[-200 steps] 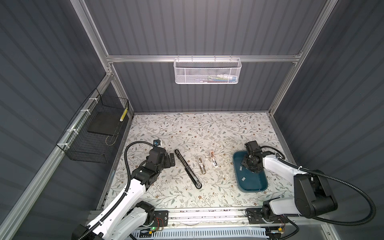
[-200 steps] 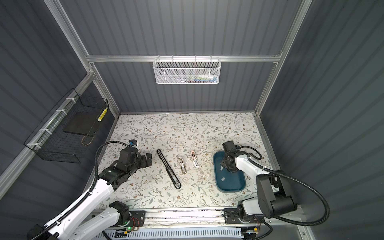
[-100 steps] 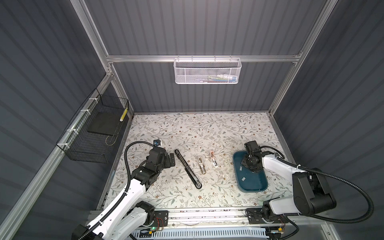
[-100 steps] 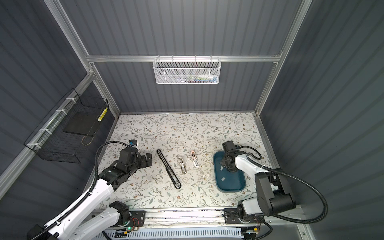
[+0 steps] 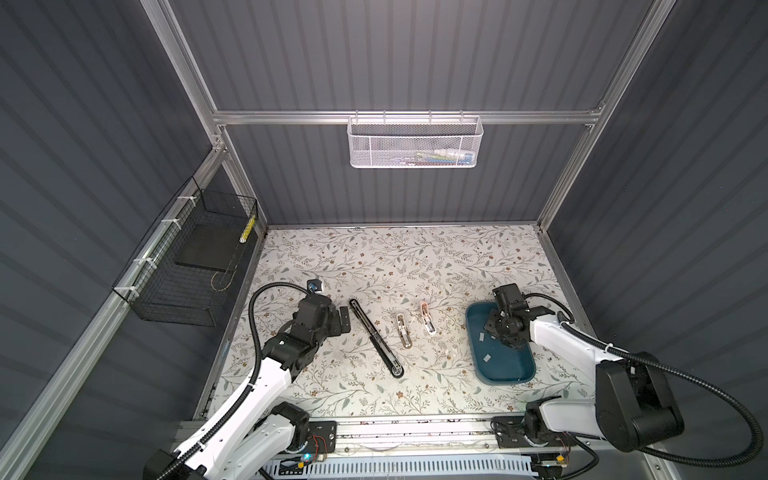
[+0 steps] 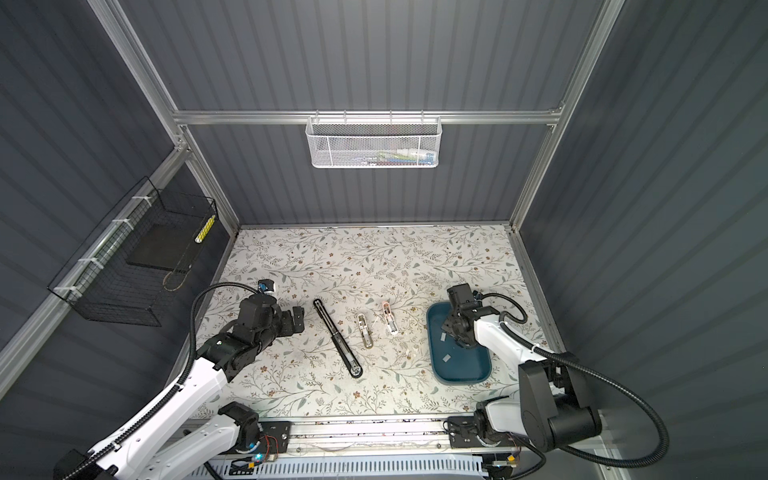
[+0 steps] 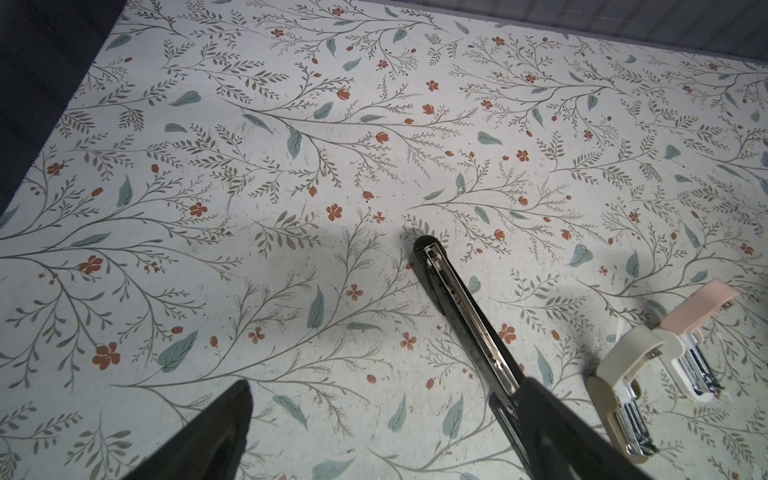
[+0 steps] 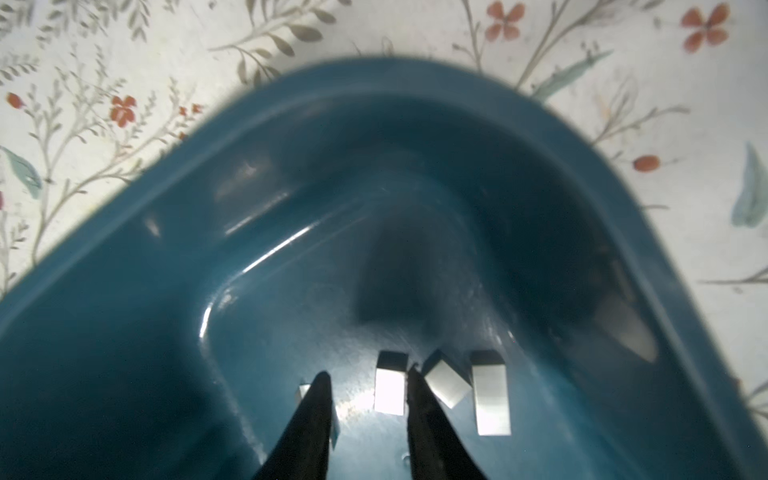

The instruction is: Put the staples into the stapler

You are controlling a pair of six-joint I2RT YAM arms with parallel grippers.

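The right tool hangs low inside the teal tray. Its jaws are partly apart and straddle one staple strip lying flat on the tray floor; nothing is clamped yet. Other strips lie just beside it, one close against a jaw. The close should therefore be centred on the chosen strip and press its long edges, or a neighbour may get pinched too. The left tool stands with jaws wide apart beside the open black stapler on the tabletop, near two small staplers.
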